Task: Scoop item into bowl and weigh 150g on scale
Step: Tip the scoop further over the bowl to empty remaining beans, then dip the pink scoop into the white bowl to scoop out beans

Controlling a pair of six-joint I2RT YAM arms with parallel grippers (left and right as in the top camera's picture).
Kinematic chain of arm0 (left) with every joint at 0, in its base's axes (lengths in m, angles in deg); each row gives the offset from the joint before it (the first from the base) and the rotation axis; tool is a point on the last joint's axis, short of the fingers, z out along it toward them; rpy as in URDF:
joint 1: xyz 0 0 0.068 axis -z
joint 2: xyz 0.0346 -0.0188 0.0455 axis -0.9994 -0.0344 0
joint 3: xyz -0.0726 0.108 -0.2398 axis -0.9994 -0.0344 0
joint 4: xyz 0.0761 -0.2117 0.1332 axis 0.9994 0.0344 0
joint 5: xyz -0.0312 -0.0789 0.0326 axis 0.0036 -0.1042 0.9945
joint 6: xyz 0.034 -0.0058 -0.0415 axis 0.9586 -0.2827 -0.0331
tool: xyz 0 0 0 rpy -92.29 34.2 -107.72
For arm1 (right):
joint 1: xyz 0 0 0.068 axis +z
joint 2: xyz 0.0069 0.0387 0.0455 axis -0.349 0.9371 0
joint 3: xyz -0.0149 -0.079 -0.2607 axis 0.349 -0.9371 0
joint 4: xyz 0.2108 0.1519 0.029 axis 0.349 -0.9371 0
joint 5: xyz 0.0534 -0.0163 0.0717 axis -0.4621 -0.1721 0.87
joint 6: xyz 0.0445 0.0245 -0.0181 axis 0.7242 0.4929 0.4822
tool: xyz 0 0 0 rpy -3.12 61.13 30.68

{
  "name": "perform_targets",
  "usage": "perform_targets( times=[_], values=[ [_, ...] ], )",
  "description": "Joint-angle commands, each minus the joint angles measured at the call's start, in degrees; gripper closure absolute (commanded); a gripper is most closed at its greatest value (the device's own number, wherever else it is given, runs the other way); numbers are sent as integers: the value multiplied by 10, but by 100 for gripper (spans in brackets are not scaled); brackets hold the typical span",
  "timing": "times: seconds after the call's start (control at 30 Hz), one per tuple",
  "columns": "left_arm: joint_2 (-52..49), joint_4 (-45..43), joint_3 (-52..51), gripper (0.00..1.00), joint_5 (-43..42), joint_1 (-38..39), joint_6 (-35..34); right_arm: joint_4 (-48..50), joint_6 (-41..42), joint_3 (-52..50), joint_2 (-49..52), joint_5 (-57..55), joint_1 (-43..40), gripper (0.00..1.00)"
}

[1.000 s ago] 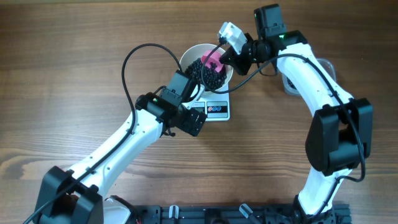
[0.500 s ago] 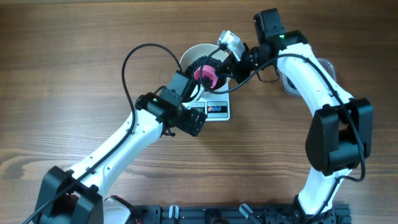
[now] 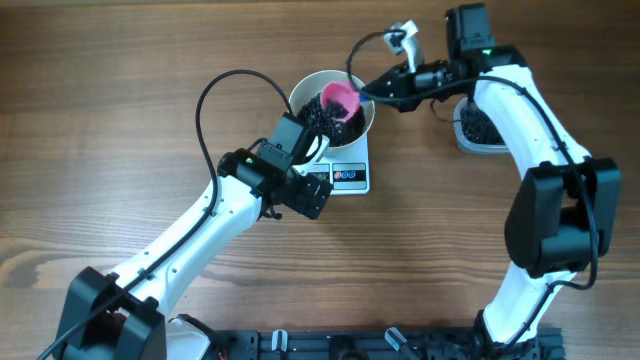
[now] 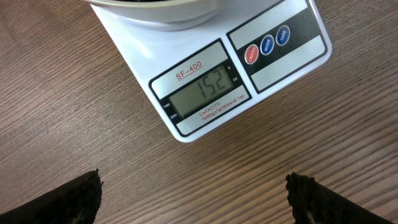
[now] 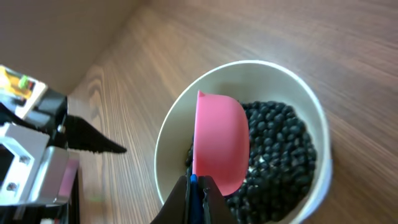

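The white bowl (image 3: 304, 92) (image 5: 166, 134) stands on the white scale (image 3: 352, 177) (image 4: 280, 62) and holds a heap of black beans, the item (image 3: 318, 115) (image 5: 277, 146). The scale's display (image 4: 208, 89) reads 152. My right gripper (image 3: 385, 86) (image 5: 194, 190) is shut on the blue handle of the pink scoop (image 3: 340, 97) (image 5: 217, 140), which hangs over the beans in the bowl, with some beans showing in it. My left gripper (image 3: 305, 193) (image 4: 196, 202) stands wide open and empty over the table, just in front of the scale.
A clear plastic tub (image 3: 480, 125) with more black beans sits to the right of the scale, under the right arm. The left arm's black cable (image 3: 215, 90) loops over the table left of the bowl. Bare wooden tabletop (image 3: 120, 120) lies all around.
The right arm has swung right and back, uncovering the tub. The pink scoop has shifted from low on the beans to higher over the bowl. The left arm has not moved.
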Motion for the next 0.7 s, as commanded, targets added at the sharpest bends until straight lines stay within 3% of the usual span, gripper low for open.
perform_targets(
  times=[0.0,0.5,0.67],
  values=[
    [9,-2,-3,0,-3,-4,7,28,28,-4,7,35,-7,96],
    [9,-2,-3,0,-3,-4,7,49,26,-4,7,31,-7,96],
    [10,-2,-3,0,-3,-4,7,40,13,-4,7,-36,5,96]
  ],
)
